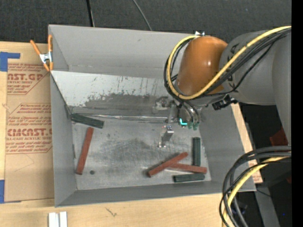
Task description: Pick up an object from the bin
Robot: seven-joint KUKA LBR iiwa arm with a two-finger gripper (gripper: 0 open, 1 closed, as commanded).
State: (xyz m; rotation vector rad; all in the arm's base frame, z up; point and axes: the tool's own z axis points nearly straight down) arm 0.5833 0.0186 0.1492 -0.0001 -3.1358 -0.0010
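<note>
Jaws too small and dark to read as apart or together. Gripper [165, 138] low inside bin [61, 126], a little toward 3 o'clock from the middle, over bare scuffed floor. Hung beneath orange cover [201, 65] at bin's 1 o'clock, with yellow cables [222, 77] looped round it. Nearest to gripper: red stick [166, 165] at its 6 o'clock, lying aslant on the floor, apart from the tip. Green stick [196, 151] at gripper's 4 o'clock, flat, running 12 to 6 beside the right wall. Second red stick [191, 168] meeting the right end of the first, touching or crossing, cannot tell which. Short green stick [188, 178] just beyond, toward bin's 5 o'clock corner. Well apart from gripper: long red stick [84, 150] at bin's 8 o'clock, near the left wall, and dark green stick [87, 121] at 10 o'clock, at the foot of the back wall.
</note>
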